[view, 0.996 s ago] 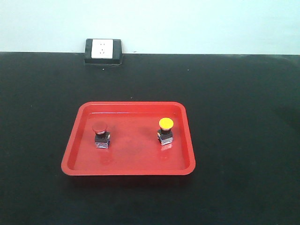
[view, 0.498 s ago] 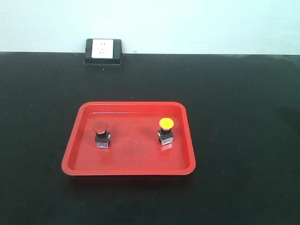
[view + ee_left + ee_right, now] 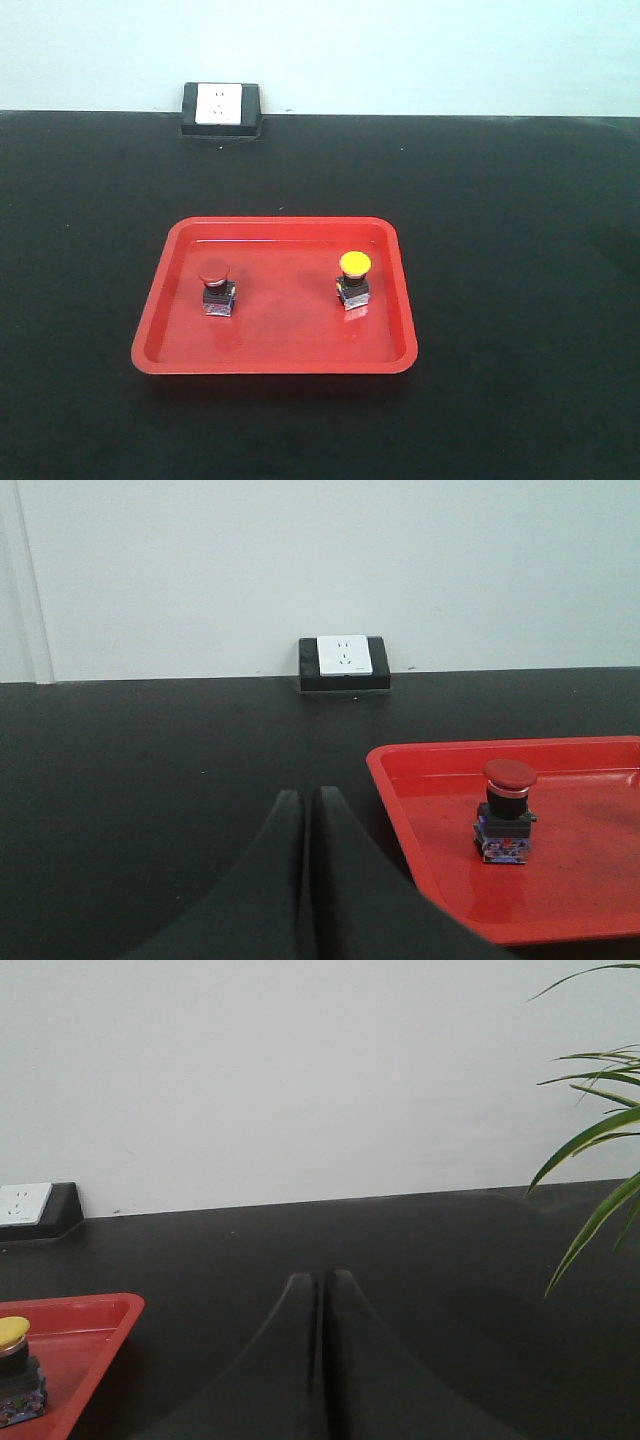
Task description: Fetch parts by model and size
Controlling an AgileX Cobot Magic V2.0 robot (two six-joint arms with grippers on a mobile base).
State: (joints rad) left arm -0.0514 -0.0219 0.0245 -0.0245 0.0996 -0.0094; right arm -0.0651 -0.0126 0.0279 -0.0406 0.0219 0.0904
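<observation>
From the front view, both parts stand upright in the red tray (image 3: 165, 300) on the black bench (image 3: 520, 250): the red button switch (image 3: 216, 289) toward the tray's left edge, the yellow button switch (image 3: 353, 279) toward its right edge, well apart from each other. Neither of my arms shows here. As I judge it, the fetching is done and the step in hand is to hold clear, so I should keep both arms outside the tray's rim and bump nothing. A wall socket (image 3: 220, 107) sits at the bench's far edge against a pale wall.

In my left wrist view, my left fingers (image 3: 305, 810) are pressed together with only a thin seam between them, holding nothing. They lie over bare bench, just outside the tray's left edge; the red switch stands beyond that rim, apart from them.

In my right wrist view, my right fingers (image 3: 322, 1295) are likewise closed and empty, over bare bench to the right of the tray. The yellow switch peeks in at the picture's left edge. Green plant leaves (image 3: 590, 1150) hang in at the right side.
</observation>
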